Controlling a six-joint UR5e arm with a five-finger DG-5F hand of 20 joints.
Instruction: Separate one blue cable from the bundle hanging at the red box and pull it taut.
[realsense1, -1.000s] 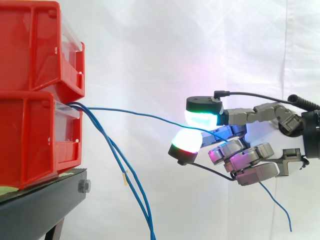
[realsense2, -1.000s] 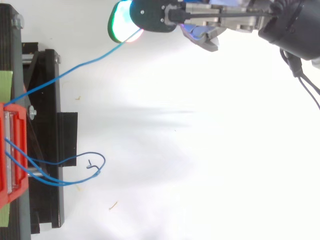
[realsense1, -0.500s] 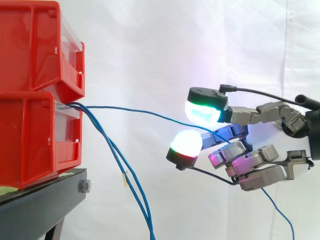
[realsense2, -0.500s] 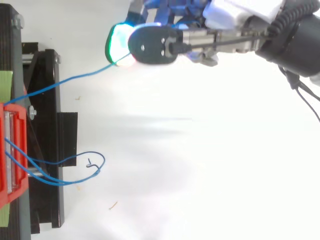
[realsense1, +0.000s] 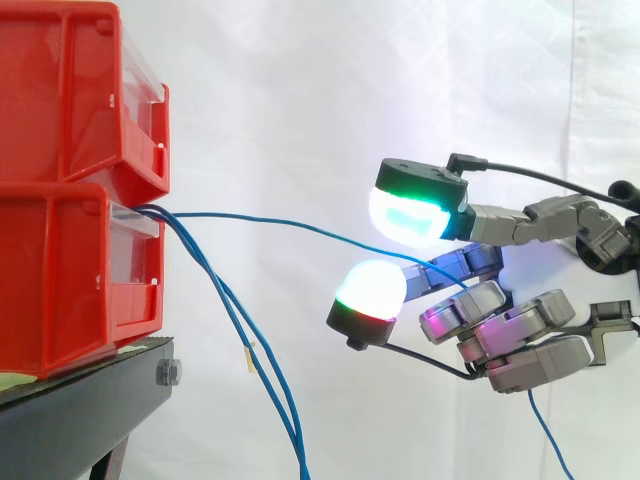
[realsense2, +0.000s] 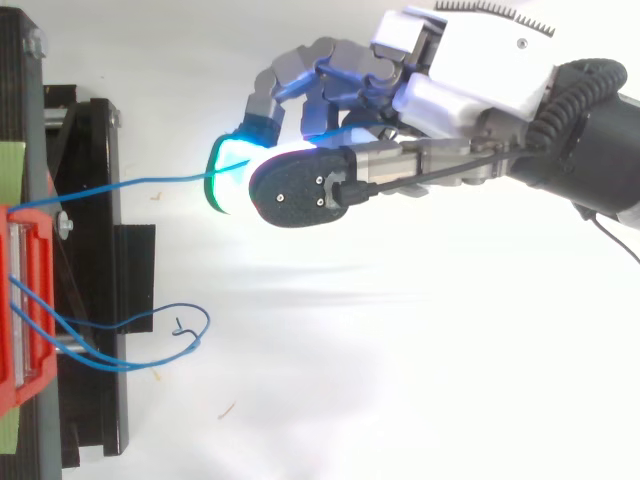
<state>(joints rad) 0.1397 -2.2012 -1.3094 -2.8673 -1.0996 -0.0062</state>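
Side view: robot hand (realsense1: 510, 340) stands well to the right of the two stacked red plastic bins (realsense1: 70, 200) on the black metal stand (realsense1: 80, 410). Its fingers are curled closed around one thin blue cable (realsense1: 280, 224). That cable leaves the lower bin's front, runs across in a shallow curve between two glowing fingertip pads (realsense1: 410, 212), enters the curled fingers, and its free end hangs below them. The remaining blue cables (realsense1: 268, 385) droop from the same bin, apart from the hand. Top view: separated cable crosses from the bins to the pads.
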